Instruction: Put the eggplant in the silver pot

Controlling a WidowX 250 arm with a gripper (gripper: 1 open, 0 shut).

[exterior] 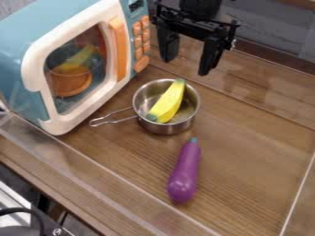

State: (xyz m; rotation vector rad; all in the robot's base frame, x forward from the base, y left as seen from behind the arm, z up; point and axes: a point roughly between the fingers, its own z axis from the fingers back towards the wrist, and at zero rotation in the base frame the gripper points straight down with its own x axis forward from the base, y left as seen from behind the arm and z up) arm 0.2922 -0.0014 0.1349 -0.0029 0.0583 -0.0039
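We saw the black pincer (187, 57) hanging above the desk (264, 120) near the back, pointing down, its fingers spread wide apart and holding nothing. It sat beside the toy microwave (74, 60), just right of its orange panel. The eggplant (185, 171) lay flat on the desk towards the front, purple and glossy, its narrow end pointing up at the silver pot (164, 103); the two were close but not touching. The pot stood between pincer and eggplant, its wire handle (109, 118) sticking out left towards the microwave. Inside the pot we noted a yellow banana-like piece (169, 101) leaning on the rim. Through the microwave window we made out an orange bowl (72, 81). The eggplant was well clear of the pincer.
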